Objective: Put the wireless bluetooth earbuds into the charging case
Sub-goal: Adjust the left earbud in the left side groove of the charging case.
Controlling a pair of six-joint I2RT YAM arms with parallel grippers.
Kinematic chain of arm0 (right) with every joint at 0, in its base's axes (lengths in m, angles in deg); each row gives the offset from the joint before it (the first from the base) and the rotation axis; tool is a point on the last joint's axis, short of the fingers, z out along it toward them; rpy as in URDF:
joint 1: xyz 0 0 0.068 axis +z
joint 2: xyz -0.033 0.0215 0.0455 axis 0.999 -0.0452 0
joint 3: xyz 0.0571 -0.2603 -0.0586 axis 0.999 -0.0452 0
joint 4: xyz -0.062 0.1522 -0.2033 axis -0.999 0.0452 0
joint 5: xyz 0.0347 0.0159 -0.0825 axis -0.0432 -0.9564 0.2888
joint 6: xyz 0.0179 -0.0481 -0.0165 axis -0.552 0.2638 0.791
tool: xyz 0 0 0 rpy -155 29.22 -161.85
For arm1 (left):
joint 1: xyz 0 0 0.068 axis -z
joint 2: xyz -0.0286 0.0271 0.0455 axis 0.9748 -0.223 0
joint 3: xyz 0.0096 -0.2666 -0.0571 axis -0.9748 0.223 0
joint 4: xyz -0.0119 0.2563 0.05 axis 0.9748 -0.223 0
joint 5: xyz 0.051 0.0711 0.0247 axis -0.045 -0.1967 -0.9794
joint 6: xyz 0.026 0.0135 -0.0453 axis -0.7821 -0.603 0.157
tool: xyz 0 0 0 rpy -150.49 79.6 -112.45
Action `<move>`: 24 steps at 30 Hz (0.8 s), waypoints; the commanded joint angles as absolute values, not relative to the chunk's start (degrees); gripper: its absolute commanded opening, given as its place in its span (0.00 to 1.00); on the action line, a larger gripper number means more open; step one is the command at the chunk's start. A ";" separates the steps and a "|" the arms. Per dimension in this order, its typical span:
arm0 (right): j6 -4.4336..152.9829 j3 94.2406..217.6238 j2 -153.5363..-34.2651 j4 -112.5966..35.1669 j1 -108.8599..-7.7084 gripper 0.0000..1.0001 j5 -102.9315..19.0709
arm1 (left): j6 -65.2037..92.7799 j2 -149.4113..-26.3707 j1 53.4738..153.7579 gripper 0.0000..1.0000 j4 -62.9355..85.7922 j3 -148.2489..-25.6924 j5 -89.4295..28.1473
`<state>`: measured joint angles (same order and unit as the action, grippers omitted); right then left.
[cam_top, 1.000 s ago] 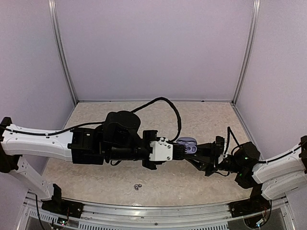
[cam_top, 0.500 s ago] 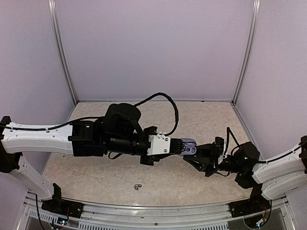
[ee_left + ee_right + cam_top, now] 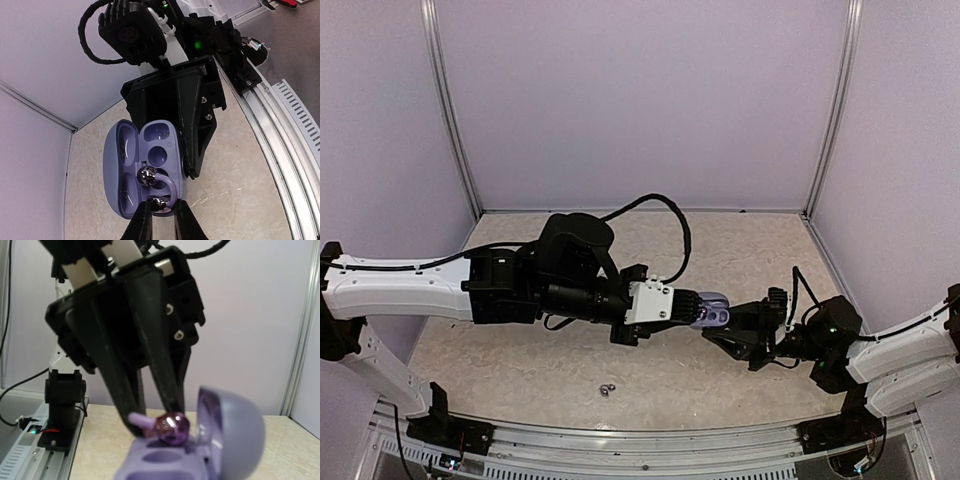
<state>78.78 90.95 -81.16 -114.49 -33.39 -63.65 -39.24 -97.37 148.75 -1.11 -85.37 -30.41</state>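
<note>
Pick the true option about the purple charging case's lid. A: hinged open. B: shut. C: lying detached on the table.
A: the charging case lid stands open, wells exposed, while the left gripper holds an earbud over them.

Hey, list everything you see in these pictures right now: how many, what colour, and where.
Case: one, lilac, lid open, right of the table's centre, held by the right gripper.
Earbud: one, purple with a shiny tip, pinched by the left gripper at the case's sockets.
Loose bud: one small dark-grey item, possibly a pair, on the table near the front edge.
Table: one, beige, speckled.
Walls: lilac, on three sides.
Rail: one, silver, along the near edge.
Left gripper: black, shut on the earbud.
Right gripper: black, shut on the case.
</note>
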 commanded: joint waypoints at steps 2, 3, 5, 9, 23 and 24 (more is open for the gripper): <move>78.53 92.41 -79.20 -117.77 -32.48 0.00 -64.78 | -39.41 -98.88 148.84 0.20 -4.82 -85.46 -28.70; 78.52 92.37 -79.26 -117.72 -32.48 0.00 -64.79 | -39.32 -98.84 148.91 0.21 -4.48 -85.47 -29.13; 78.55 92.37 -79.38 -117.65 -32.52 0.00 -64.66 | -39.36 -98.71 149.18 0.24 -3.74 -85.34 -30.28; 78.51 92.35 -79.70 -117.62 -32.50 0.00 -64.32 | -39.60 -98.37 149.89 0.27 -2.50 -85.47 -32.61; 78.18 92.04 -80.04 -117.26 -32.48 0.00 -62.97 | -43.45 -96.10 153.72 0.41 3.85 -82.59 -42.75; 78.13 92.02 -80.03 -117.13 -32.48 0.00 -62.90 | -43.64 -96.01 153.97 0.41 4.29 -82.50 -43.15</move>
